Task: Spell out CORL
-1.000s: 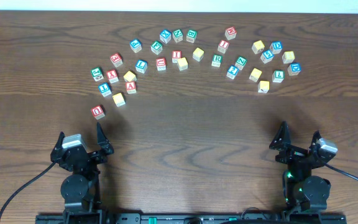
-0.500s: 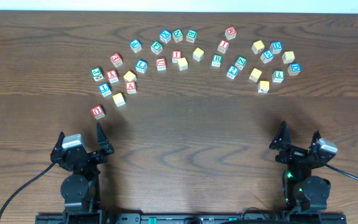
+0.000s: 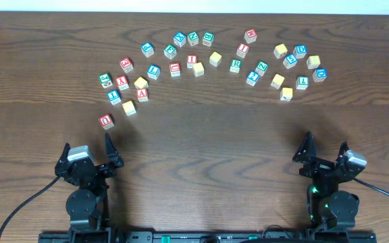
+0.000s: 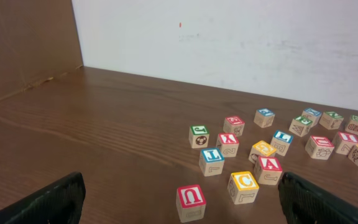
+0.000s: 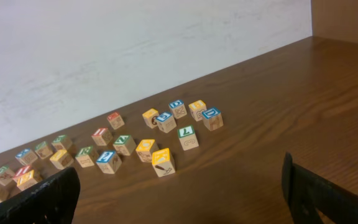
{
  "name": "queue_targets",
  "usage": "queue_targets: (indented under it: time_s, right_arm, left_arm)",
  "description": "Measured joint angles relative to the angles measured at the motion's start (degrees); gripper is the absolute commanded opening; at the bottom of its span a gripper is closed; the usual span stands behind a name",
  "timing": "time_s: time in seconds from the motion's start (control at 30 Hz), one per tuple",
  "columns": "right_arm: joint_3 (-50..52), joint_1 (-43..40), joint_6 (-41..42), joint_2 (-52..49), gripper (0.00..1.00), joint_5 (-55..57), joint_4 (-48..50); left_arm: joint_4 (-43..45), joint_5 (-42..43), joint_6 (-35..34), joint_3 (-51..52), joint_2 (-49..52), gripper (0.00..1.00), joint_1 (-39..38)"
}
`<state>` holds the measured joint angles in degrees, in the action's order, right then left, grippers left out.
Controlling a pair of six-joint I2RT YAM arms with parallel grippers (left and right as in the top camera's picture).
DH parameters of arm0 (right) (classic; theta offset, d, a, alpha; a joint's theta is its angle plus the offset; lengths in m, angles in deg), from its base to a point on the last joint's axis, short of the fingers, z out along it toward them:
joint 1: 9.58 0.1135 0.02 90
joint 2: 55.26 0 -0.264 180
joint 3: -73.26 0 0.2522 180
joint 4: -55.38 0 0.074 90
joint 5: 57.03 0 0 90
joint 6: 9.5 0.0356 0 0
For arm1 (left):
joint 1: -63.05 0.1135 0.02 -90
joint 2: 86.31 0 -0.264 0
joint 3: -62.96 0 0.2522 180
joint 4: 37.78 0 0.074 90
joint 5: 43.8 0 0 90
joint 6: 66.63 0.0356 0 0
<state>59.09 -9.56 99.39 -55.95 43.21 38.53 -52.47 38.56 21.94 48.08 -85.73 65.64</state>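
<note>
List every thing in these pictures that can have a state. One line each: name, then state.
left gripper: open, holding nothing
right gripper: open, holding nothing
letter blocks: scattered in a loose arc, no word lined up
yellow C block: loose, C facing up, untouched
green R block: loose among the others, untouched

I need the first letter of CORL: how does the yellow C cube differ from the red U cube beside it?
The yellow C cube has a white letter on a yellow face; the red U cube has a white letter on a red one. The U cube stands alone at the near edge of the cluster; the C cube sits behind, close to a red A cube. Both are wooden cubes, lying flat, ungripped.
</note>
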Motion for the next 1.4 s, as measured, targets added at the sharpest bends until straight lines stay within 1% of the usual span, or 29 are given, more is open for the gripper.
queue_targets:
  time_s: [0.33,0.53,0.7,0.83,1.0,1.2,1.4]
  right_arm:
    - [0.00,0.00,0.00,0.00,0.99,0.00,0.00]
    - [0.00,0.00,0.00,0.00,0.99,0.02,-0.02]
    - [0.00,0.00,0.00,0.00,0.99,0.00,0.00]
    - [0.00,0.00,0.00,0.00,0.99,0.00,0.00]
    - [0.00,0.00,0.00,0.00,0.99,0.00,0.00]
    - [0.00,0.00,0.00,-0.02,0.99,0.02,0.02]
    - [0.00,0.00,0.00,-0.02,0.99,0.00,-0.02]
  left_arm:
    - [-0.07,0.11,-0.04,0.00,0.00,0.98,-0.02]
    - [-0.20,2.84,-0.42,-0.13,0.00,0.98,-0.02]
    - [-0.22,3.48,-1.97,-0.15,0.00,0.98,-0.02]
    - [-2.49,4.52,-2.67,-1.60,1.84,0.97,-0.02]
    - [-3.34,4.81,-2.99,-7.91,9.99,0.98,0.00]
    - [-4.57,6.62,-3.06,-19.63,24.06,0.98,0.00]
    - [-12.48,11.26,-3.06,-33.90,39.19,0.98,0.00]
